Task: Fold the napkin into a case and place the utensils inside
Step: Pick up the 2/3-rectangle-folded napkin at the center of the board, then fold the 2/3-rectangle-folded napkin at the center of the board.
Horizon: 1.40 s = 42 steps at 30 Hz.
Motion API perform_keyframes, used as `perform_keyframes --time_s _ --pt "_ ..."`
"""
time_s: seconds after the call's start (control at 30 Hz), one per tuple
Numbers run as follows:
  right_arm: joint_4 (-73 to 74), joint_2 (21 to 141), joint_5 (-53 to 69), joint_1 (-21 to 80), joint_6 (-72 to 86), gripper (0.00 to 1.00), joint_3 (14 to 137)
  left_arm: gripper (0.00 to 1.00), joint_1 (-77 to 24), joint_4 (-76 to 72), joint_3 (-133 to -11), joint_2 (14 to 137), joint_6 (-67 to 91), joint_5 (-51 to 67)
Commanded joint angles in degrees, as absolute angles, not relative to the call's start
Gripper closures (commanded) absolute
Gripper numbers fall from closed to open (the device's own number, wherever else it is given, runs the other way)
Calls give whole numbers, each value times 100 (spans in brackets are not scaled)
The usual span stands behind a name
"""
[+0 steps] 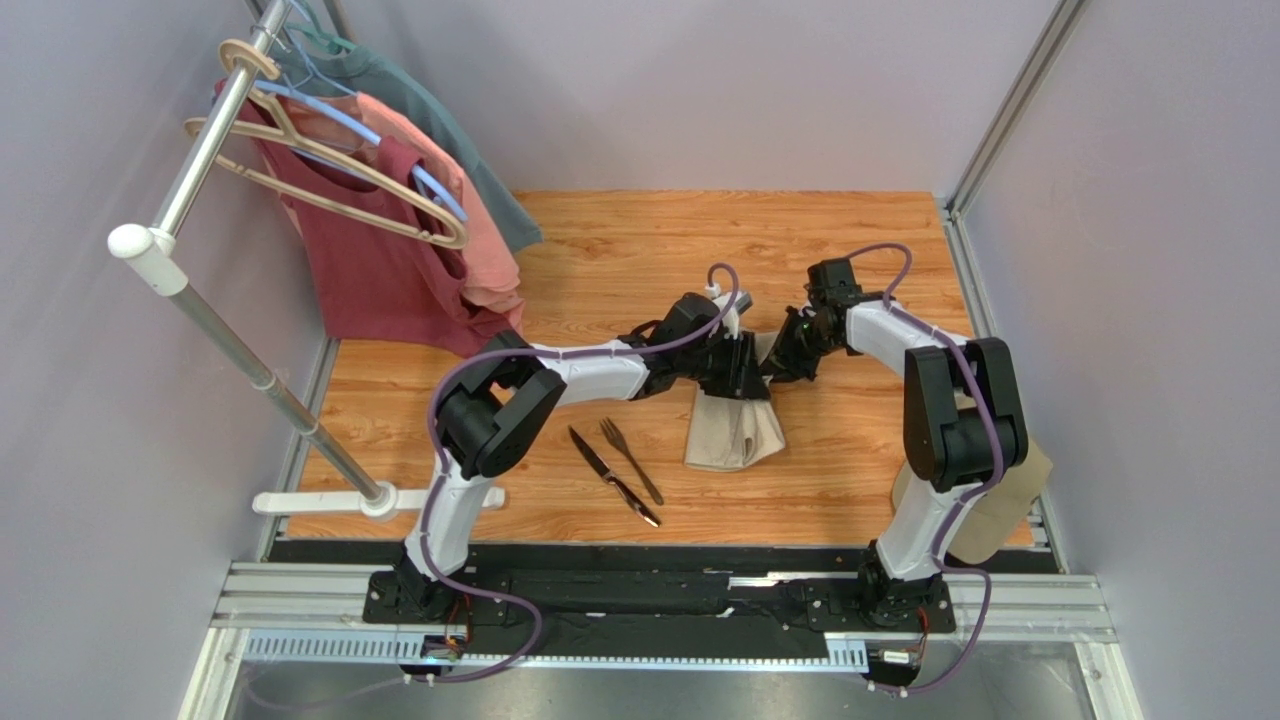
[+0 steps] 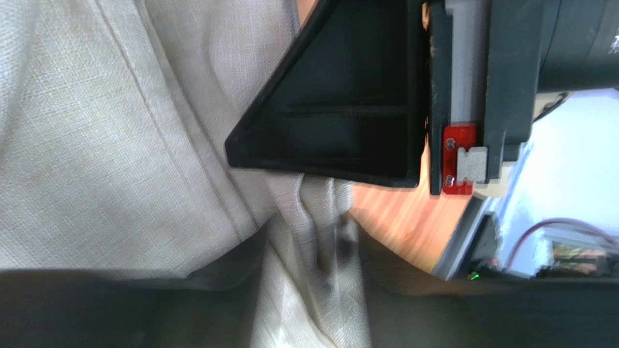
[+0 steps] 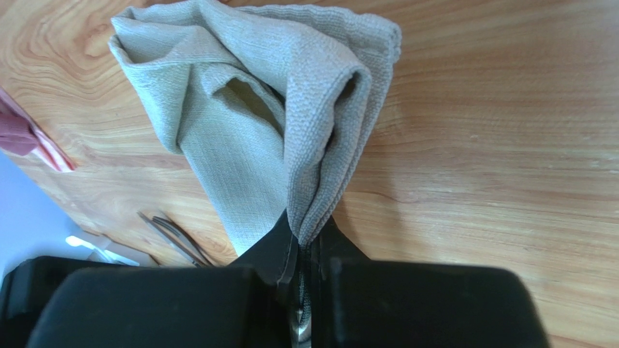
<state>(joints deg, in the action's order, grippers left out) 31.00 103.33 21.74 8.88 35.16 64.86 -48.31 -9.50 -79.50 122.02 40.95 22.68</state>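
Observation:
The beige napkin [image 1: 735, 431] lies bunched on the wooden table, and its far end is lifted where both grippers meet. My right gripper [image 3: 309, 235] is shut on a folded edge of the napkin [image 3: 254, 109], which fans out from the jaws. My left gripper [image 2: 312, 290] has its blurred fingers apart, with a loose fold of napkin [image 2: 109, 145] running between them. The right gripper's black finger [image 2: 341, 109] sits just beyond it. The dark fork [image 1: 633, 458] and knife [image 1: 613, 477] lie side by side to the left of the napkin, and the fork [image 3: 174, 239] also shows in the right wrist view.
A clothes rack [image 1: 226, 323] with red and pink shirts [image 1: 391, 248] on hangers stands at the back left. A tan cap [image 1: 1010, 503] rests at the table's right edge behind the right arm. Grey walls close in the table on three sides.

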Motion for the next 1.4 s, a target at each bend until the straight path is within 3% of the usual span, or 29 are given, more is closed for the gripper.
perform_keyframes --time_s 0.0,0.13,0.2,0.23,0.33,0.8,0.9,1.03,1.17,1.37 --pt "3366 10389 1829 932 3182 100 6724 30 -4816 -458 -8147 11569 4017 2259" --pt "3401 10389 1714 932 3024 100 6706 46 -4501 -115 -8164 11312 4096 2373" --pt "3410 10406 1705 932 2962 100 6715 62 -4404 -18 -8174 11311 4104 2434" --pt "3410 10406 1705 932 2962 100 6715 74 -4377 -18 -8200 11346 4078 2417" --pt "3436 10371 1670 932 2971 100 6741 91 -4298 456 -8576 11680 3921 2312" --pt "3972 10476 1134 1169 3032 98 7172 96 -4324 659 -9404 13016 3762 2013" --pt "4183 10485 915 1327 2919 88 7373 96 -4324 606 -9369 13043 3832 1943" --pt "4368 10363 686 1485 2795 59 7436 97 -4333 475 -9247 13017 3920 1898" --pt "4526 10213 563 1599 2725 53 7409 97 -4342 387 -9185 13017 3964 1907" --pt "4658 10037 580 1775 2768 55 7392 98 -4351 360 -9167 13025 3981 1872"
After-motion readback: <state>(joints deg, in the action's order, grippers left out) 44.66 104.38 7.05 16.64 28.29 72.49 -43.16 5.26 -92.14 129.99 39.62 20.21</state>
